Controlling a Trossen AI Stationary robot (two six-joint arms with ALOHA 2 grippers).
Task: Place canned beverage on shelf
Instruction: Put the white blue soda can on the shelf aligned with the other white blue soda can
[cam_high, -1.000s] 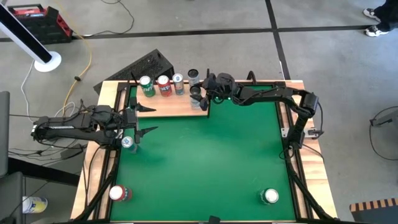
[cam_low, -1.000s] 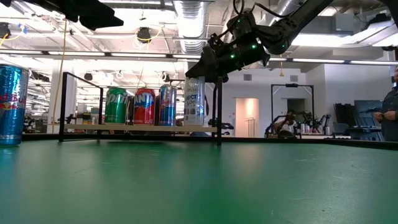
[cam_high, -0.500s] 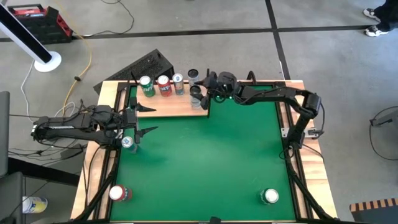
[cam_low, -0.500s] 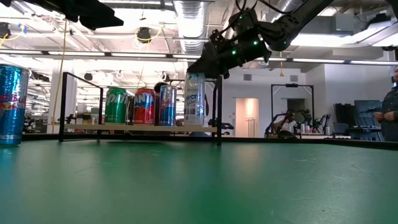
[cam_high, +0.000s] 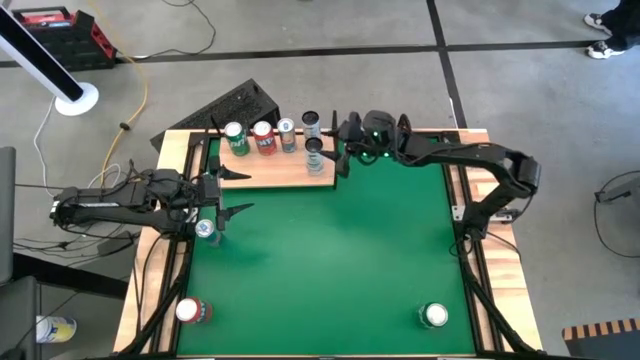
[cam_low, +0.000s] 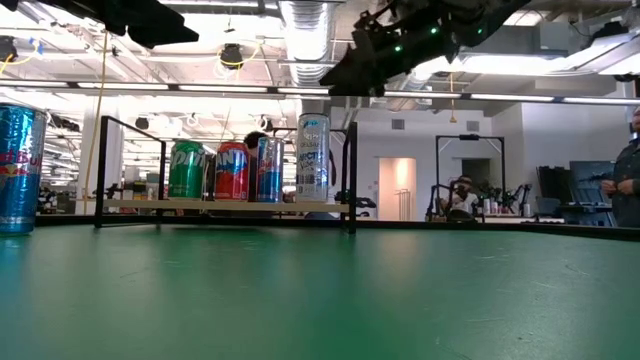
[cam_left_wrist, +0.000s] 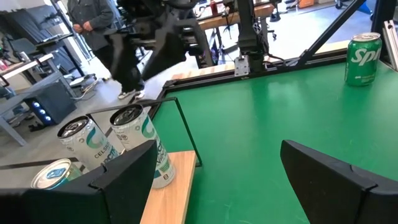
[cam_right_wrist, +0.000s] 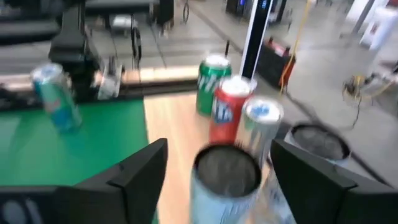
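The left gripper (cam_high: 228, 193) waits at the table's left side, fingers wide apart, holding nothing. On the wooden shelf (cam_high: 270, 172) stand a green can (cam_high: 235, 137), red can (cam_high: 263, 136), blue can (cam_high: 287, 133) and white can (cam_high: 314, 150). The right gripper (cam_high: 340, 143) hangs just beside the white can, fingers apart, not touching it.

pale wood shelf (cam_high: 275, 172) on thin black posts at table's far edge, flat and level, white can (cam_high: 314, 153) upright at its right end, free of any grip, green can (cam_high: 236, 138), red can (cam_high: 263, 137), blue-silver can (cam_high: 287, 134) upright in a row to its left
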